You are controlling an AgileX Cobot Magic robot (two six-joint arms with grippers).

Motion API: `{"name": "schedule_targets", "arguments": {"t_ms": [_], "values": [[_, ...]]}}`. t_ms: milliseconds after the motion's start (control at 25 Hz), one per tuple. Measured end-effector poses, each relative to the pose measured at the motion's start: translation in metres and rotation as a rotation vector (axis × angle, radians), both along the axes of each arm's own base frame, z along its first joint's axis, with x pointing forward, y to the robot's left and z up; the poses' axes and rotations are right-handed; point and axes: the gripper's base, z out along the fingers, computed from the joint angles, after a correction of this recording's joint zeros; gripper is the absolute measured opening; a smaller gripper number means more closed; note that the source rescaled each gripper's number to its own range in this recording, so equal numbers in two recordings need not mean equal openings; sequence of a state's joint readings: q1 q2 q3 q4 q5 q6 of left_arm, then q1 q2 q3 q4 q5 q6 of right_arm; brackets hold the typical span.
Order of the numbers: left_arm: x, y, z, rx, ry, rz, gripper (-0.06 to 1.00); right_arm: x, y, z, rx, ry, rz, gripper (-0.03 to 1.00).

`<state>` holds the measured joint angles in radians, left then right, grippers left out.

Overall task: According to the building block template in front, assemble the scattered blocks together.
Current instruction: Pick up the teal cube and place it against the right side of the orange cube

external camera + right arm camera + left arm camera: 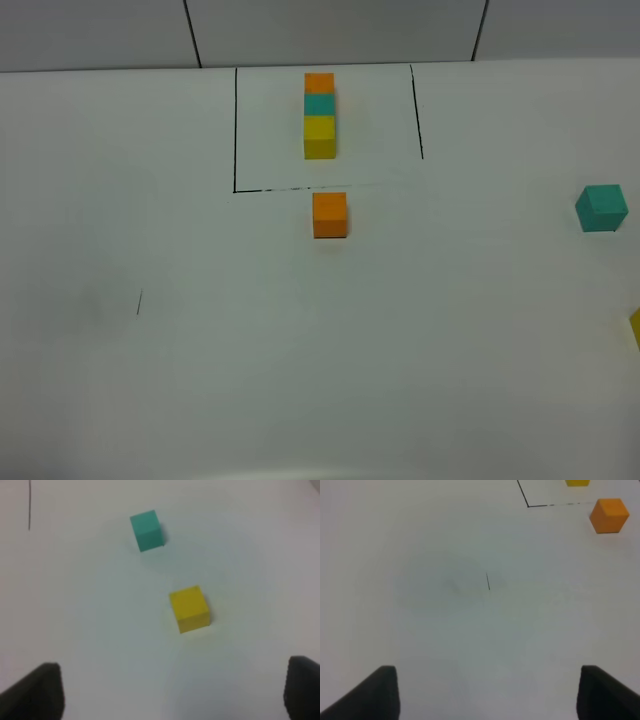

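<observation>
Right gripper (174, 692): jaws wide, nothing between them. The yellow cube (189, 608) lies ahead of them, with the teal cube (146, 530) near it and further off. Left gripper (487, 695): jaws likewise wide and empty, over bare table (200, 380).

From the high camera, the building block template (320, 115), a row of 3, sits at 12 o'clock inside its black frame (235, 130). The orange cube (330, 215) lies just outside the frame, at 6 o'clock from the template. Teal is at 3 o'clock and yellow, cut by the view's edge, is near 4 o'clock.

Assessment: the cubes look light, rigid and matte, unlikely to slip or deform. Recommended hold: 2 opposite flat faces, jaws squared to them, as a corner grip would likely twist the cube.
</observation>
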<state>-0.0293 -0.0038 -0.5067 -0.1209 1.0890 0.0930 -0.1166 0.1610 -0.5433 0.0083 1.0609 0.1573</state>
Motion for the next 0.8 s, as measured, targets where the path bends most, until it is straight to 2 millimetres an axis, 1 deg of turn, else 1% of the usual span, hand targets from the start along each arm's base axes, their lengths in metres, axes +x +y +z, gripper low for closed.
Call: {"name": "schedule_targets", "arguments": {"t_ms": [40,160,240,360,440,480,560,680,720,800], "values": [[0.000,0.000,0.000,0.000,0.000,0.000,0.62,0.010,-0.001,0.004,0.004,0.021,-0.001,0.84],[0.000,0.000,0.000,0.000,0.000,0.000,0.62,0.052,-0.006,0.013,0.020,0.128,-0.004,0.94],[0.000,0.000,0.000,0.000,0.000,0.000,0.62,0.084,-0.010,0.017,0.024,0.198,-0.001,0.98],[0.000,0.000,0.000,0.000,0.000,0.000,0.62,0.136,-0.016,0.014,0.013,0.333,0.023,0.99],[0.000,0.000,0.000,0.000,0.000,0.000,0.62,0.173,-0.020,0.003,0.003,0.425,0.051,0.99],[0.000,0.000,0.000,0.000,0.000,0.000,0.62,0.188,-0.021,0.000,0.000,0.451,0.071,0.99],[0.000,0.000,0.000,0.000,0.000,0.000,0.62,0.220,-0.023,-0.014,0.003,0.518,0.117,0.99],[0.000,0.000,0.000,0.000,0.000,0.000,0.62,0.256,-0.022,-0.037,0.014,0.590,0.193,1.00],[0.000,0.000,0.000,0.000,0.000,0.000,0.62,0.266,-0.021,-0.046,0.013,0.615,0.216,1.00],[0.000,0.000,0.000,0.000,0.000,0.000,0.62,0.285,-0.017,-0.058,0.003,0.640,0.257,1.00]]}}
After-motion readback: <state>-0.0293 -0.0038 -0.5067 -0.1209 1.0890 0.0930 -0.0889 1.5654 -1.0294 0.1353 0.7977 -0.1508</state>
